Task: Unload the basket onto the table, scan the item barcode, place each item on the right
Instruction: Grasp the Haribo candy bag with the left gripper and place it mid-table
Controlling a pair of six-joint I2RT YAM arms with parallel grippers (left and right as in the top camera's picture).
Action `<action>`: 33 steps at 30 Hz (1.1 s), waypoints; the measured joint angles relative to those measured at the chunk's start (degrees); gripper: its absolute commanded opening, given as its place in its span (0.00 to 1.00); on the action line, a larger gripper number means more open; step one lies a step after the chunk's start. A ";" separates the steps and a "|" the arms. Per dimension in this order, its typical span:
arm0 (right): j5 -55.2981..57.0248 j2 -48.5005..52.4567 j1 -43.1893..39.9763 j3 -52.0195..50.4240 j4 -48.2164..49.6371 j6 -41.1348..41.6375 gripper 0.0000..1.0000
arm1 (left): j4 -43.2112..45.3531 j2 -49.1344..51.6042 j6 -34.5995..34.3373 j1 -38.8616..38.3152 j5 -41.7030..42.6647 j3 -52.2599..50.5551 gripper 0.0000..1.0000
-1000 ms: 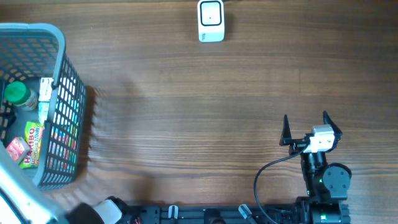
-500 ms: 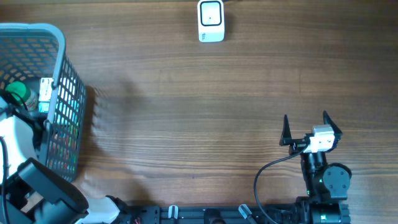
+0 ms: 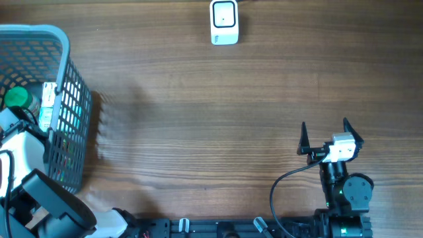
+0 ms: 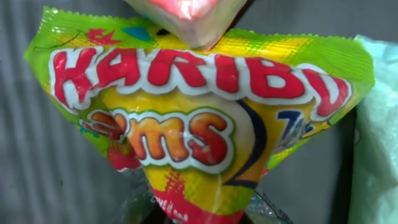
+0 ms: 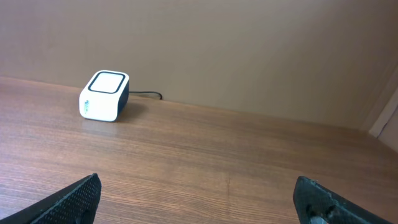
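Observation:
A yellow-green Haribo candy bag (image 4: 205, 118) fills the left wrist view. Its lower end narrows into my left gripper (image 4: 199, 218), which is shut on it. From overhead, the left arm (image 3: 23, 155) reaches down into the grey basket (image 3: 63, 39) and hides the bag. The white barcode scanner (image 3: 224, 22) stands at the table's far edge, also seen in the right wrist view as the scanner (image 5: 104, 95). My right gripper (image 3: 324, 135) rests open at the near right, nothing between its fingers (image 5: 78, 196).
Inside the basket lie a green-capped bottle (image 3: 18, 99) and a white box (image 3: 47, 99). A pink packet (image 4: 186, 12) lies over the bag's top edge, and a pale green wrapper (image 4: 376, 124) sits to its right. The scanner's cable runs off behind it.
The left arm came down into the basket over the candy bag, and its gripper closed on the bag. The right arm has not moved.

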 measured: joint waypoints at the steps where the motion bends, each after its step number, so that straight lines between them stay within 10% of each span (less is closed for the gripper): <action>1: 0.00 0.00 0.00 0.00 0.00 0.00 1.00 | -3.85 -0.02 0.15 0.00 0.24 1.53 0.04; 7: 0.00 0.04 0.00 0.00 -0.04 0.00 1.00 | -18.86 -8.20 0.66 0.00 7.10 30.05 0.04; 12: 0.00 0.04 0.00 0.00 0.00 0.00 1.00 | -14.84 -20.96 0.61 -3.43 23.30 42.49 0.04; 17: 0.00 0.04 -0.02 0.00 -0.02 0.00 1.00 | -15.82 -25.05 2.01 -31.71 29.83 41.99 0.04; 22: -0.02 0.04 -0.02 0.00 0.00 0.00 1.00 | -13.90 -12.76 2.99 -63.08 14.23 33.20 0.04; 31: 0.00 0.04 0.00 0.00 0.00 0.00 1.00 | -5.38 21.75 1.16 -79.54 5.33 30.86 0.04; 32: -0.02 0.07 0.00 0.00 0.00 0.00 1.00 | -4.74 24.15 0.76 -80.72 5.51 30.64 0.16; 33: -0.02 0.07 0.00 0.00 0.00 0.00 1.00 | -4.52 25.16 0.55 -81.61 5.55 30.58 0.60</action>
